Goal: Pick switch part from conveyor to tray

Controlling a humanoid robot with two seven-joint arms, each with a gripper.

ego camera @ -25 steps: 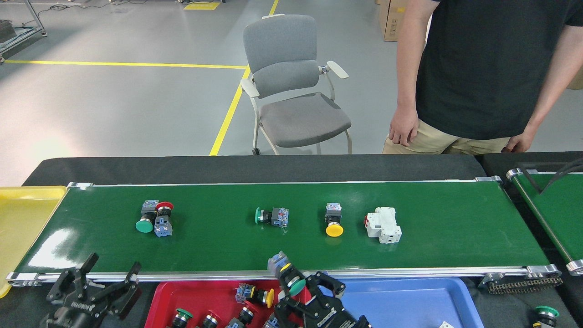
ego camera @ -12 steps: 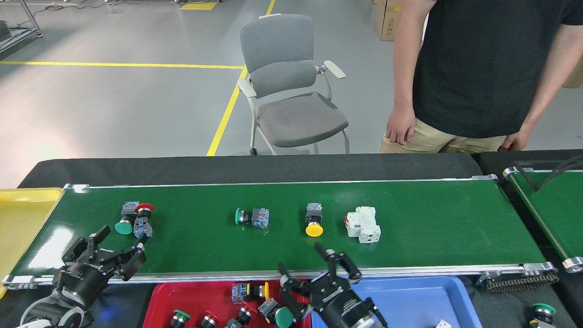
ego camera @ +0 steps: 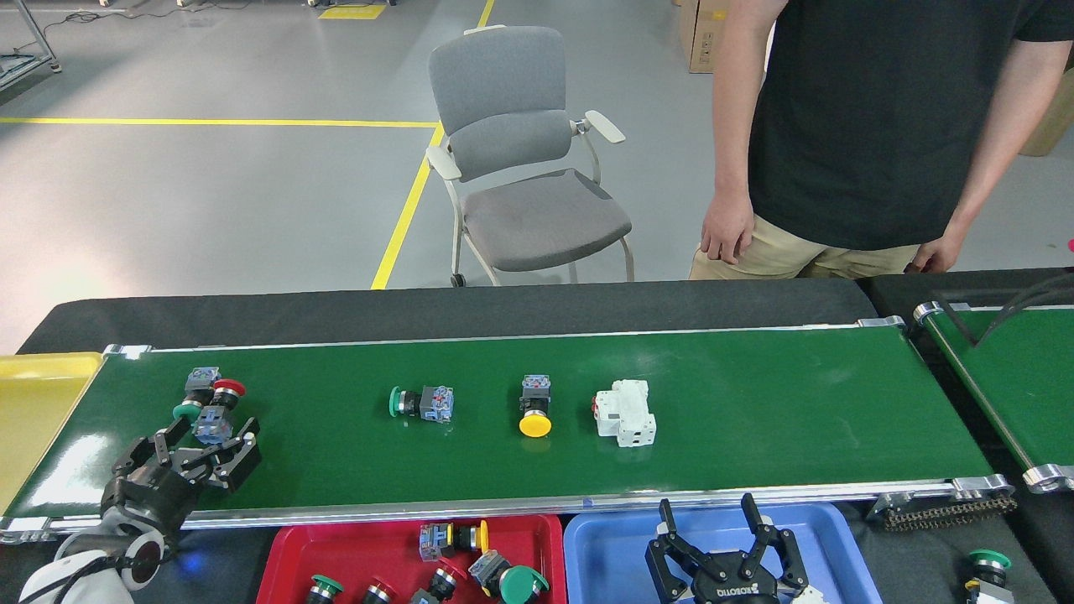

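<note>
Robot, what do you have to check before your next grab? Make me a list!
1. Left pincer open: ok, fingers spread.
2. Left pincer near a part: ok, it sits just in front of the red and green button pair at the left end of the conveyor.
3. Only one part between the fingers: cannot tell, the two buttons lie touching.
4. Right pincer empty and out of the way: ok, open over the blue tray.
5. Room in the red tray: ok, bare space at its left.
6. Person's hand away from the belt: ok, behind the table.
</note>
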